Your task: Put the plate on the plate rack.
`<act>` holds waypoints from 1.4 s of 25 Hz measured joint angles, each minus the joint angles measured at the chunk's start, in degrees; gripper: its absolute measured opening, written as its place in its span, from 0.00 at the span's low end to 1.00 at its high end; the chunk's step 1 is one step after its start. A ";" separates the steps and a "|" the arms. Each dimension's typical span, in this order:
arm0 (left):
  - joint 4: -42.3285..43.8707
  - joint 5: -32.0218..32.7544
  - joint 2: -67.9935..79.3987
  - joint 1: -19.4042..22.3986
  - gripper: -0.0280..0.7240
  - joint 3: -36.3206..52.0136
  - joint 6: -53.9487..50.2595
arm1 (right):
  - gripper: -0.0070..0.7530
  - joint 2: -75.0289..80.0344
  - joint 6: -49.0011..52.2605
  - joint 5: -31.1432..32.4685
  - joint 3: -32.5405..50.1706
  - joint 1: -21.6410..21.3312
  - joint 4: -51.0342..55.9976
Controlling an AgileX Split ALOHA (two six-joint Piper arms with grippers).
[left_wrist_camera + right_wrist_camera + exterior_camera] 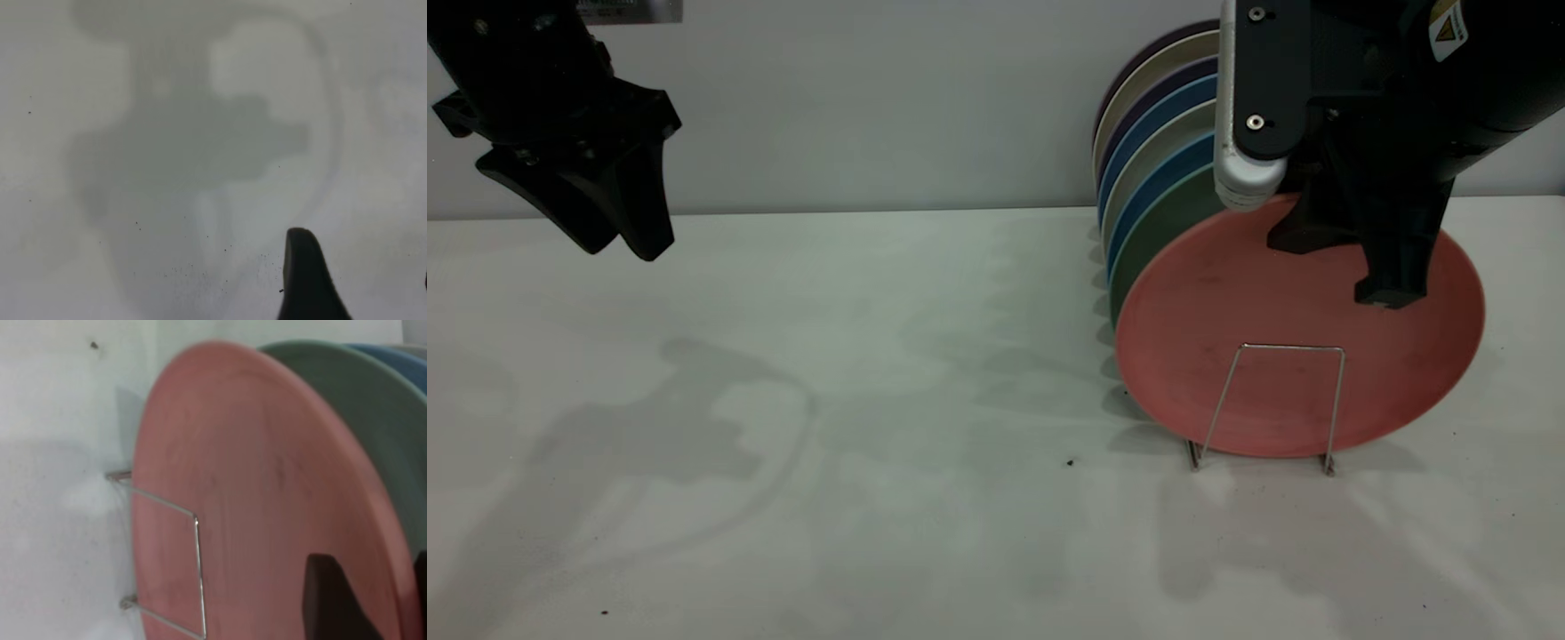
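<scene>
Plate (1280,356) stands upright in plate rack (1285,404), behind front wire loop, ahead of green plate (1152,236). Right pincer (1352,267) opening at plate's upper rim. Placement judged nearly done; release, withdrawal remain. Left pincer (618,236) idle, far from rack, fingers apart.

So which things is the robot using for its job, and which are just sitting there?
For the job:
pink plate
wire plate rack
right pincer, at the pink plate's top

Just there:
other plates stacked behind it
left pincer, hanging over bare table
</scene>
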 joint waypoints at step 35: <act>-0.23 2.68 -16.65 0.00 0.64 0.19 1.21 | 0.59 -31.48 39.90 20.98 0.00 -0.07 2.40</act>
